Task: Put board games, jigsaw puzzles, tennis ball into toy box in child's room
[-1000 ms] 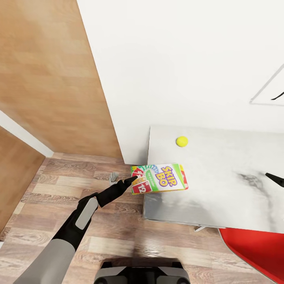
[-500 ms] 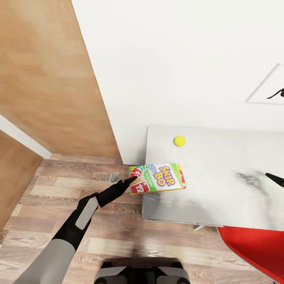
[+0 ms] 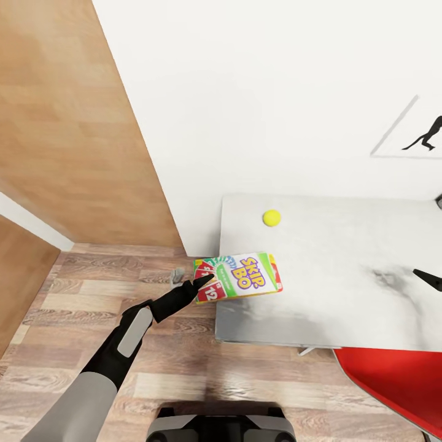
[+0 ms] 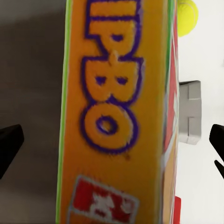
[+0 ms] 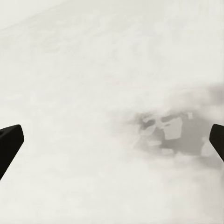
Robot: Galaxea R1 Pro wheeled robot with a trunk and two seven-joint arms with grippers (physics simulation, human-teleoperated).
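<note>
The SKIP BO board game (image 3: pixel 242 276), a white-green-red box, lies at the left end of the table (image 3: pixel 344 264), with its end past the table's edge. My left gripper (image 3: pixel 205 281) is open around that overhanging end. In the left wrist view the box's orange side (image 4: pixel 116 116) stands between the two wide-apart fingertips (image 4: pixel 9 149), which do not touch it. The yellow-green tennis ball (image 3: pixel 271 217) rests on the table behind the box and is also seen from the left wrist (image 4: pixel 187 16). My right gripper (image 3: pixel 430 279) hangs open over the bare tabletop (image 5: pixel 112 70).
A red chair (image 3: pixel 393 380) stands at the table's front right. Wooden wardrobe doors (image 3: pixel 61 123) fill the left, with the white wall (image 3: pixel 258 92) behind the table. A framed black silhouette print (image 3: pixel 423 135) hangs on the wall. Wood-plank floor (image 3: pixel 92 294) lies under my left arm.
The camera has swung, so table, ball and box sit further left in the picture. The box shifted with the table, and my left fingertips now overlap its end more.
</note>
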